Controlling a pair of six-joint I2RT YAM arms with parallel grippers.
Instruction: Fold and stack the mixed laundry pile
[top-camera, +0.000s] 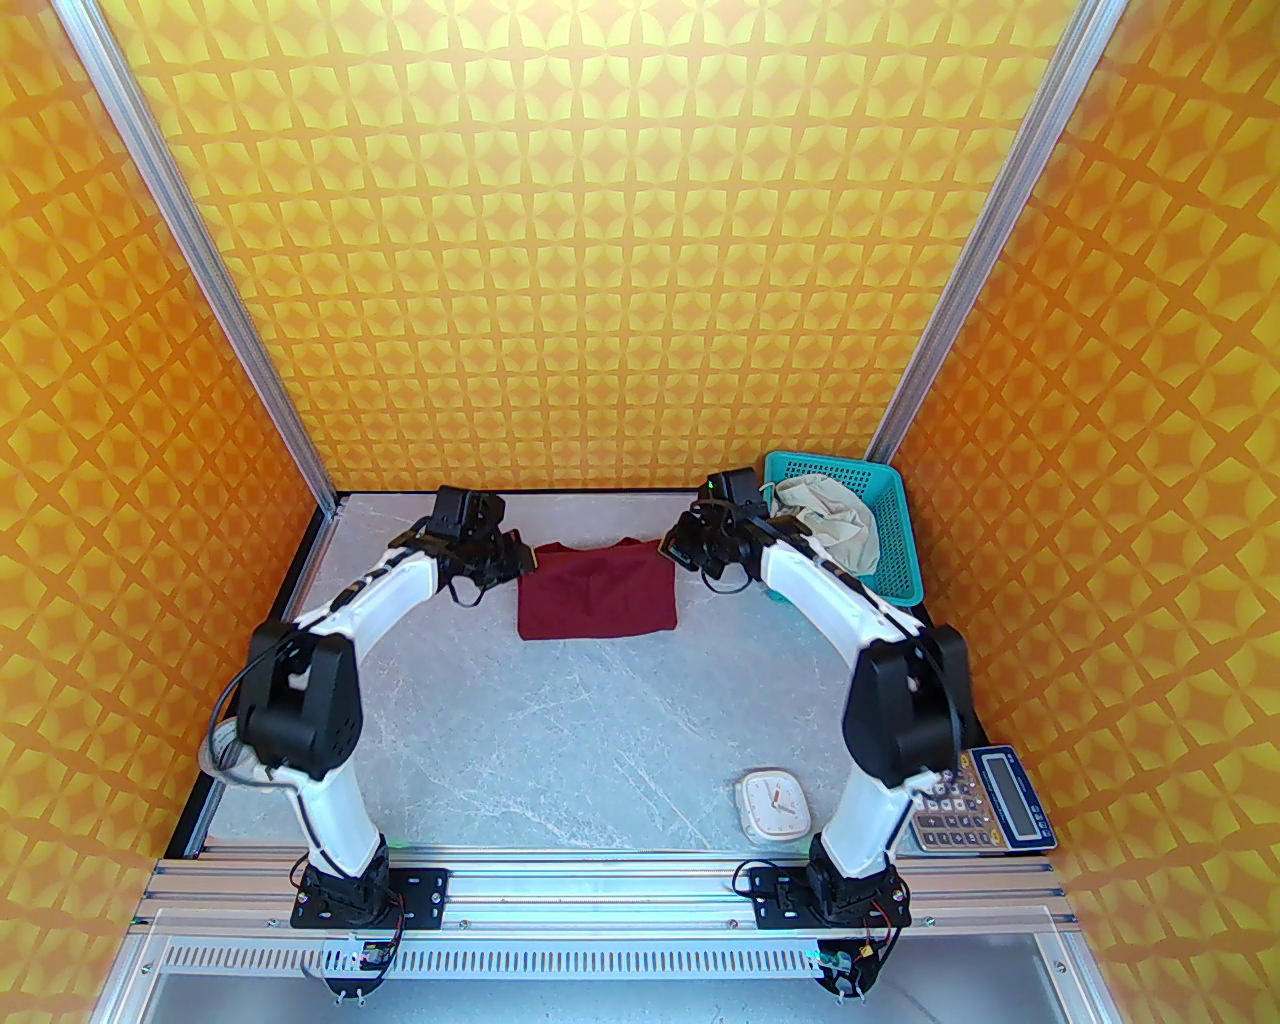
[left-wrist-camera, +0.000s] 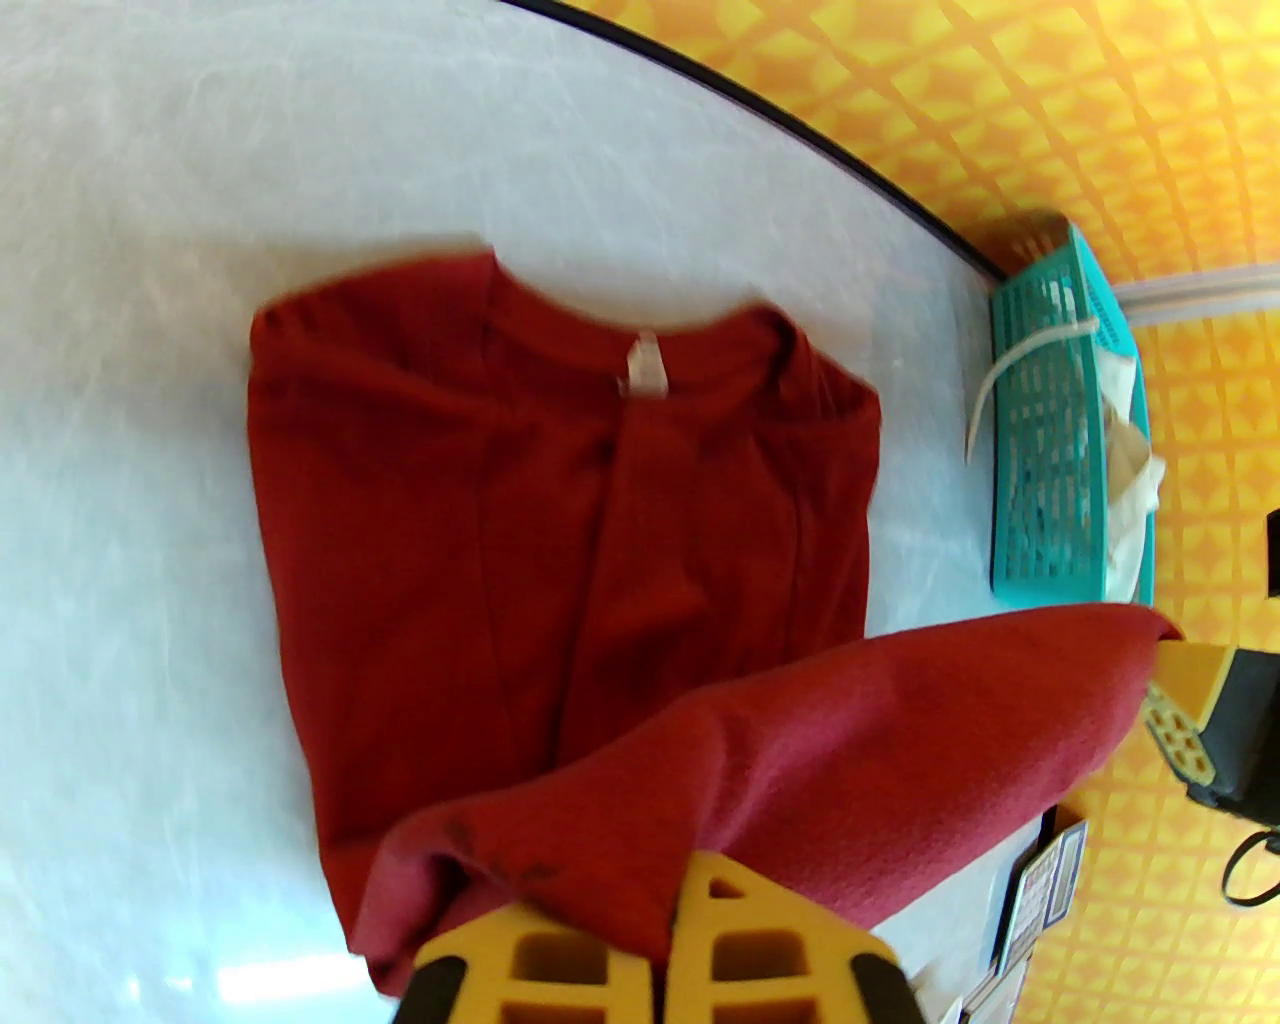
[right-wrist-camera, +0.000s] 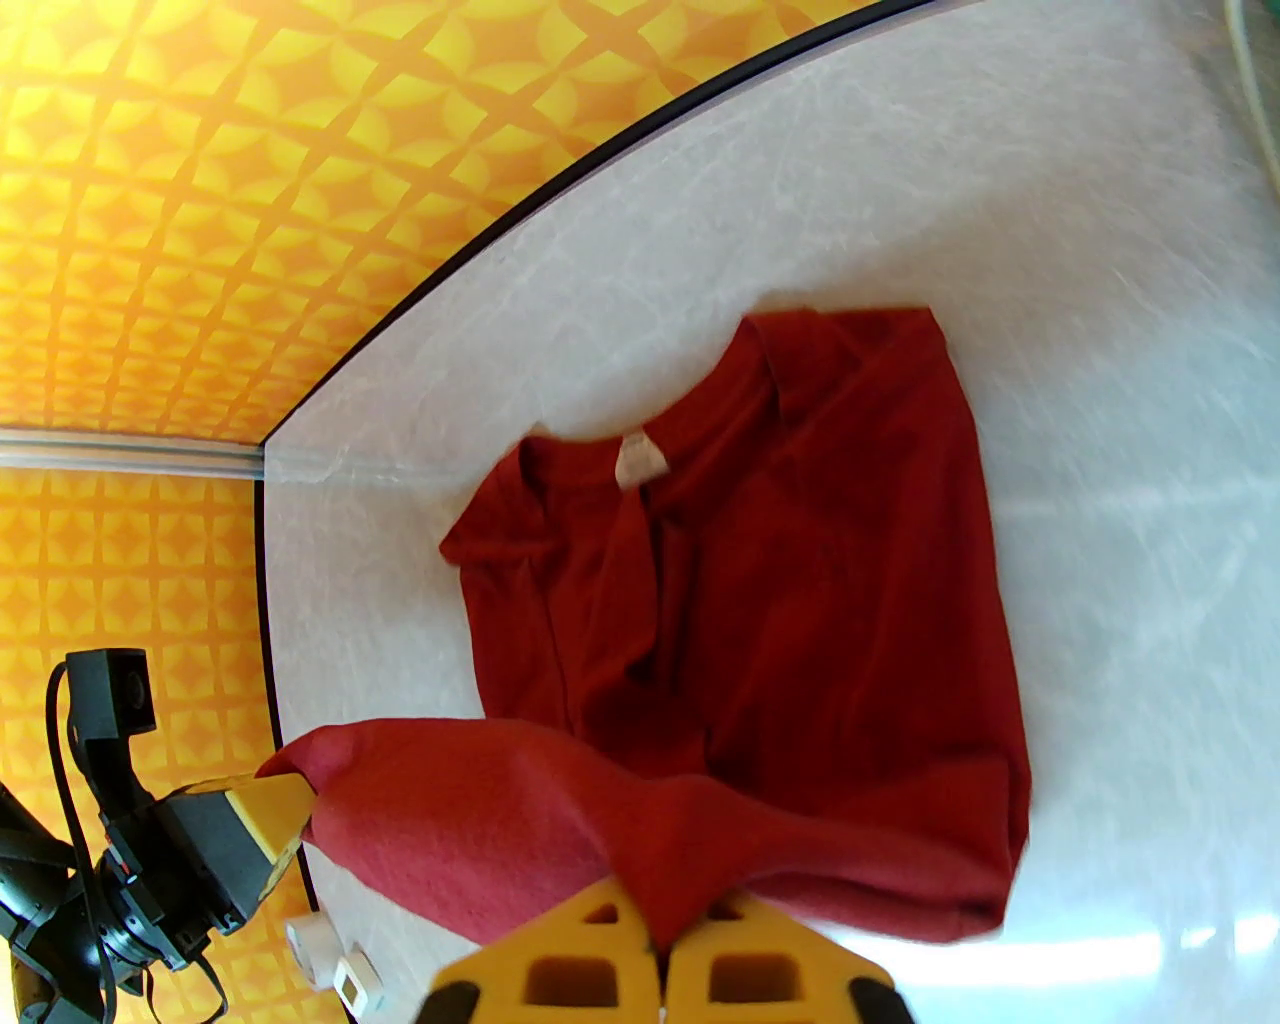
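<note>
Both my tools are clamped shut on cloth right now. My left tool (left-wrist-camera: 668, 935) is pinching one corner of the maroon shirt's (left-wrist-camera: 450, 520) lifted edge, and my right tool (right-wrist-camera: 660, 945) has the other corner. The rest of the shirt lies flat on the tabletop near the far edge, about midway along it, collar and label pointing at that edge. The cream shorts (top-camera: 830, 520) sit bunched in the teal basket (top-camera: 895, 560) at the far right corner, not folded yet.

What worries me:
- Each pinch looks like a pretty thin bite of fabric. A tug from either side could pop a corner loose and the flap drops crooked.
- The stretch between the tools sags a bit, so laying it down slack probably gives me a wrinkly fold.
- If one tool gets ahead of the other, the edges won't line up.
- If I go too low, I'd likely drag the bottom layer into a bunch by the collar.
- My right arm runs just beside the basket, and a drawstring (left-wrist-camera: 1000, 370) hangs over its side, so that's a snag risk.
</note>
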